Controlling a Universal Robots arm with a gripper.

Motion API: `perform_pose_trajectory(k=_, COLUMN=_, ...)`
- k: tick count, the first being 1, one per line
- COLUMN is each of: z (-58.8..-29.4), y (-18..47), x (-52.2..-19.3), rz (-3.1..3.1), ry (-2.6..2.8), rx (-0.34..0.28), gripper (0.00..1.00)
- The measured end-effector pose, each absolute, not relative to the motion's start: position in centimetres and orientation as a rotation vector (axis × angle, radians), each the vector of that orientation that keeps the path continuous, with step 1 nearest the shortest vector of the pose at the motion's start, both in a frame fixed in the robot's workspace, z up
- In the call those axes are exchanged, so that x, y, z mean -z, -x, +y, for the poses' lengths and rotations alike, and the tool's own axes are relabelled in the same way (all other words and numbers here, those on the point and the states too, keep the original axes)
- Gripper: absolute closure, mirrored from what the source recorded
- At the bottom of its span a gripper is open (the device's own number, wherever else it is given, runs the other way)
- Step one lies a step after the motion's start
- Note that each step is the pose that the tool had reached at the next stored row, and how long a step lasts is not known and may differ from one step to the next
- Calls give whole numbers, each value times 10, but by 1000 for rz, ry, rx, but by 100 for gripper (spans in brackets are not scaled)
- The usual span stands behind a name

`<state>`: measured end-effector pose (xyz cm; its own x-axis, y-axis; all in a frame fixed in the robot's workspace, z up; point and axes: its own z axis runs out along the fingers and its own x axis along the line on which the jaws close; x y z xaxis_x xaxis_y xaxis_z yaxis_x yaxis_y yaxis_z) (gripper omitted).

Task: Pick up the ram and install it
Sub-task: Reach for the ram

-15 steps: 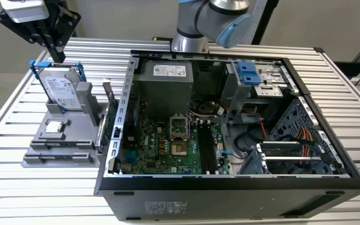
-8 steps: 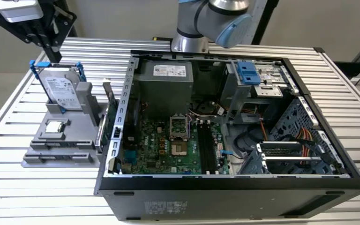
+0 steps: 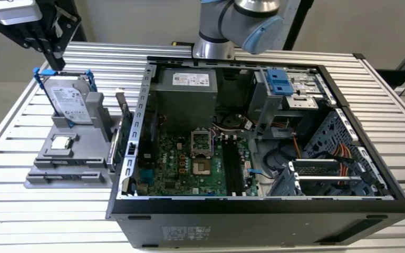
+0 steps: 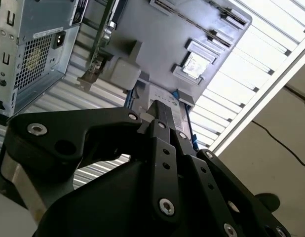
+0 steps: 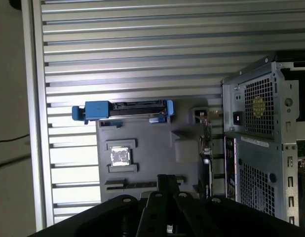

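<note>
The black 2-finger gripper (image 3: pixel 55 62) hangs closed and empty just above the silver box-shaped hard drive (image 3: pixel 70 101) in the grey plastic fixture (image 3: pixel 65 176). The thin green circuit-board ram (image 3: pixel 122 105) stands on edge in a low slotted holder at the fixture's front. It is probably light, stiff and fragile, so pinch its flat faces mid-length.

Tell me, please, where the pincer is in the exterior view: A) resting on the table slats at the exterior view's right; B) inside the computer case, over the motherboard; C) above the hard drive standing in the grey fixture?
C: the pincer hangs just above the hard drive, which stands in the grey fixture, outside the computer case.
</note>
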<state>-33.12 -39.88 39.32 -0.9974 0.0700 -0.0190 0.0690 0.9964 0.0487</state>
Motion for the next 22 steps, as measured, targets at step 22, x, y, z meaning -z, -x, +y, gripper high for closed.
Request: perform_pose_trajectory(k=22, z=-399, y=348, x=-393, rz=3118, ry=-108, rx=-75, gripper=100)
